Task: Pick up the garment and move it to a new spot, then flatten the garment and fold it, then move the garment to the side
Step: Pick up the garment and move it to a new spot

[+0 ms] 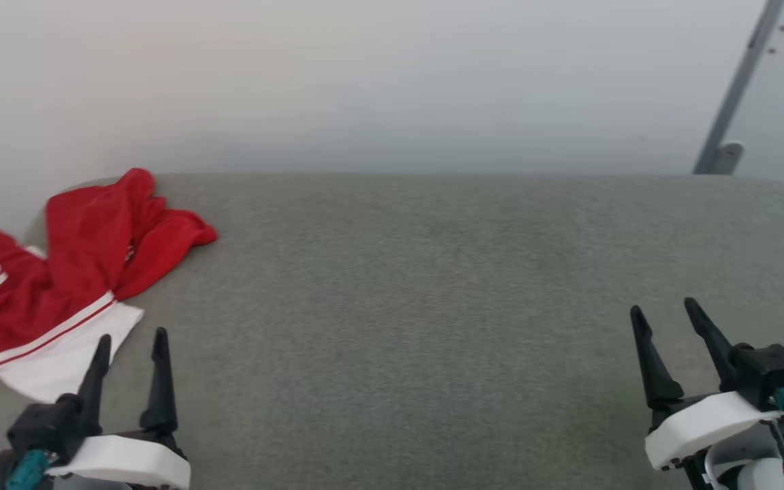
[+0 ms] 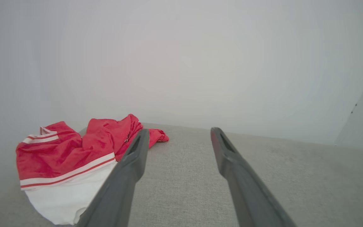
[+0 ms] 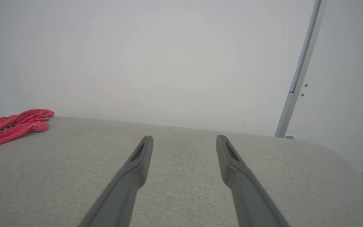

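Beside the spread left claw (image 1: 131, 335) lies the garment (image 1: 72, 272).

No writing, number or sign is legible, even on the garment (image 1: 86, 252)

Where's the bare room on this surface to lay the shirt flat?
The grey padded surface is bare from the shirt across to the right gripper and back to the wall. Crowded only at the left end, where the shirt lies bunched just ahead of the left gripper.
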{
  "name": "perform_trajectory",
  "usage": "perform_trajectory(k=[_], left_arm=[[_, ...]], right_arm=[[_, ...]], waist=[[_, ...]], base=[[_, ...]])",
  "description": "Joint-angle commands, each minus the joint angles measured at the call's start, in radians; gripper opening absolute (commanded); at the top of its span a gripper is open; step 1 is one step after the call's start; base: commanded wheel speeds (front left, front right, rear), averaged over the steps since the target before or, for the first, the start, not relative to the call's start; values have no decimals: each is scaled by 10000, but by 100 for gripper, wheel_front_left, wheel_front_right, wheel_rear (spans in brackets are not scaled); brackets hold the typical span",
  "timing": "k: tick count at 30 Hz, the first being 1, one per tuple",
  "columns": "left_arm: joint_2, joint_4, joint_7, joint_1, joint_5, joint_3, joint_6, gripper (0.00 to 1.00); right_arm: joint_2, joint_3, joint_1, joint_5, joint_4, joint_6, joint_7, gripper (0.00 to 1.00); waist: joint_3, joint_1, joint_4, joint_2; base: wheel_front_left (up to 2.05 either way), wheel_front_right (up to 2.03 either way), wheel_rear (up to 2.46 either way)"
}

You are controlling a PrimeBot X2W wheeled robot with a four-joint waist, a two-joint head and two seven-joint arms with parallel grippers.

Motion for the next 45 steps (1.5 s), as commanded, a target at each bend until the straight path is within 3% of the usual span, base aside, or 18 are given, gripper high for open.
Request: perform_trajectory(k=[1,15,23,33,45], left_arm=[[55,68,-52,-153,-146,102,98,100],[226,492,73,-312,-463,643,573,100],[197,466,73,-152,-627,688,670,100],[328,798,207,-875,-860,564,487,100],[1396,2989,472,-4294,-1437,405,3,100]], right_arm=[[-13,111,-128,84,45,0,-37,100],[-18,1151,-707,309,502,-1,-164,100],[-42,1532,-993,387,740,-1,-197,100],[-203,1271,-1010,380,589,-1,-96,100],[-615,724,-1461,79,-725,-1,595,100]], waist=[[-11,0,407,0],[-91,0,2813,0],[-50,0,3585,0],[230,0,3430,0],[1954,0,2128,0]], base=[[0,0,0],[0,0,0],[0,0,0],[0,0,0],[0,0,0]])
